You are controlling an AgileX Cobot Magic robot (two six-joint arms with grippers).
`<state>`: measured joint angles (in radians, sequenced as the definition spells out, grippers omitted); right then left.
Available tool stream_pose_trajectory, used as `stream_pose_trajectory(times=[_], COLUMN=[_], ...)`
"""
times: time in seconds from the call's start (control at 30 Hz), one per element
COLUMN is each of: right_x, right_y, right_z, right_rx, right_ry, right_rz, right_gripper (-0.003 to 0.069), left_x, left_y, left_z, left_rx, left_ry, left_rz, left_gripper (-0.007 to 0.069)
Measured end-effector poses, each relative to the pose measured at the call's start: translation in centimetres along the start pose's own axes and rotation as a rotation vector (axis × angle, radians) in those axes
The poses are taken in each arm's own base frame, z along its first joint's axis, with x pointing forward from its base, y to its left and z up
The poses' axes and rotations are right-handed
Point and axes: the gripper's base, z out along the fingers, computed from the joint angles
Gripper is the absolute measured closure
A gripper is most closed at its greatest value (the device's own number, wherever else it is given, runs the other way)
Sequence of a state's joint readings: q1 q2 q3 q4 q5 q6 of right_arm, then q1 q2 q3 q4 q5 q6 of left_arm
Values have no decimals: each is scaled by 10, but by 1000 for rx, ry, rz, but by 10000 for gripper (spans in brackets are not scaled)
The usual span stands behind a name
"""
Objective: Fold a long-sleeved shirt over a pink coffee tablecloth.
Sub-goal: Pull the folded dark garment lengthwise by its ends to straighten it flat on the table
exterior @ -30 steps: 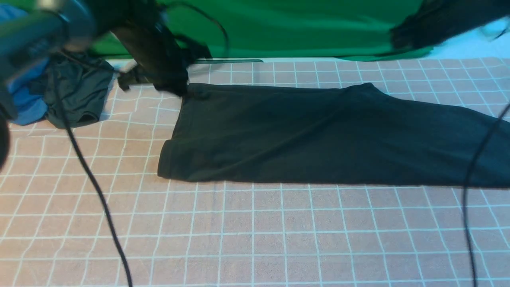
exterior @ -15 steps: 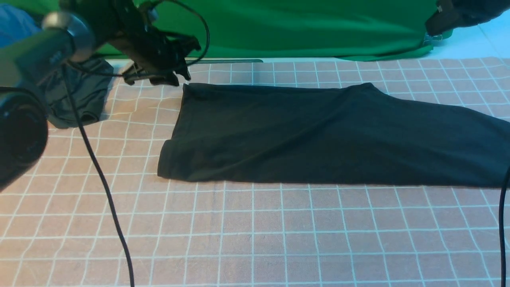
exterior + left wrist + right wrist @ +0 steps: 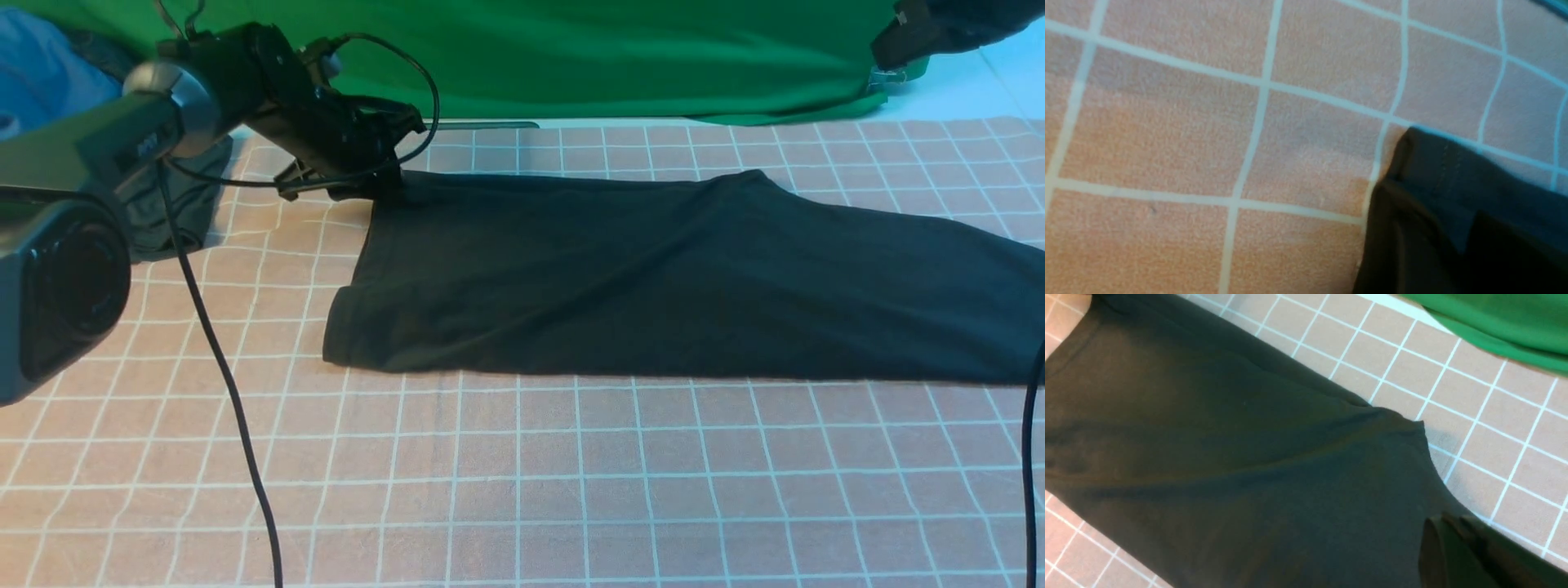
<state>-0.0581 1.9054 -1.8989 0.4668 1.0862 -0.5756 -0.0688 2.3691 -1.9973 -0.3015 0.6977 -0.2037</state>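
The long-sleeved shirt [image 3: 653, 278] lies flat as a long black band across the pink coffee tablecloth [image 3: 522, 482]; no print shows. My left gripper [image 3: 359, 186] is down at the shirt's far left corner. In the left wrist view its dark fingers [image 3: 1396, 245] stand partly apart astride the hemmed corner [image 3: 1437, 163], with cloth in the gap. My right gripper [image 3: 898, 41] hangs raised at the far right. In the right wrist view it [image 3: 1447, 520] is shut and holds nothing, above the shirt [image 3: 1229, 457].
A smaller dark garment [image 3: 167, 204] and a blue garment [image 3: 41, 73] lie at the far left. Green fabric [image 3: 612, 57] runs along the back edge. Black cables [image 3: 220, 367] [image 3: 1030, 457] hang across the foreground on both sides. The left arm's housing [image 3: 57, 294] fills the left edge.
My left gripper rose off the shirt's far left corner, opened, then came back down onto that corner with its jaws narrower. The right arm swung up and right, then held still.
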Motion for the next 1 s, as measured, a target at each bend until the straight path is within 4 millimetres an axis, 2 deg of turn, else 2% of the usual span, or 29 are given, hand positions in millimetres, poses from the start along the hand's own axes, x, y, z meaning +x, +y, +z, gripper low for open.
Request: stream_pose_trajectory(times=[0.03, 0.1, 0.37, 0.5, 0.67, 0.87, 0.97, 1.0], right_x=[0, 0, -1, -2, 2, 7, 9, 10], right_y=[0, 0, -1, -2, -7, -12, -13, -14], right_z=[0, 0, 0, 2, 15, 30, 33, 33], right_rx=[1, 1, 10, 16, 9, -4, -7, -2], right_ry=[-1, -2, -15, -23, 0, 33, 48, 57], right_rz=[0, -1, -1, 1, 13, 27, 27, 23], right_gripper=[589, 589, 589, 589, 589, 589, 589, 589], left_x=[0, -1, -21, -27, -30, -30, -33, -35], left_y=[0, 0, -7, -5, -4, 1, 1, 0], left_z=[0, -1, -22, -24, -23, -10, -10, -12], left_rx=[-2, -3, 37, 45, 49, 48, 46, 45], left_ry=[2, -4, -122, -162, -200, -242, -274, -282], left_rz=[3, 7, -45, -59, -67, -72, -63, -57], left_gripper=[531, 576, 580, 580, 580, 568, 512, 473])
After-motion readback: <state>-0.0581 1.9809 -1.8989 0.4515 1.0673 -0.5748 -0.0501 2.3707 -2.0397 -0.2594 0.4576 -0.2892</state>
